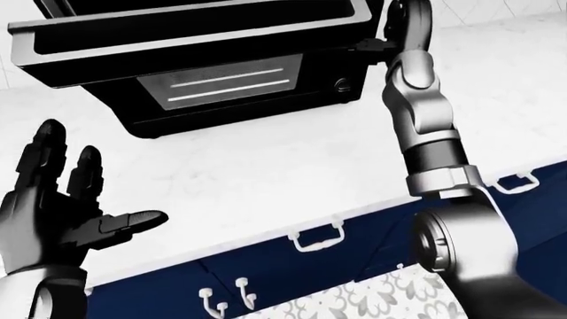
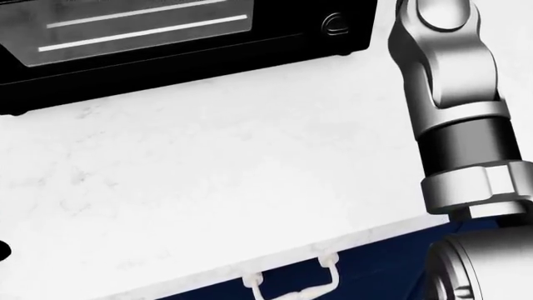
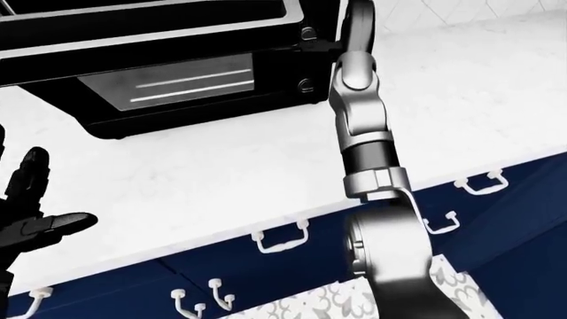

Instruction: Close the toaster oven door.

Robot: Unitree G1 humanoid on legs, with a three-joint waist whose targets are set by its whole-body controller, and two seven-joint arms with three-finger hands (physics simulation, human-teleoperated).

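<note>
Both arms raised, left hand open.
Left hand point(image 1: 62, 212) is hovering low with fingers spread; right arm point(image 1: 423, 126) is reaching upward, its hand hidden.
</note>
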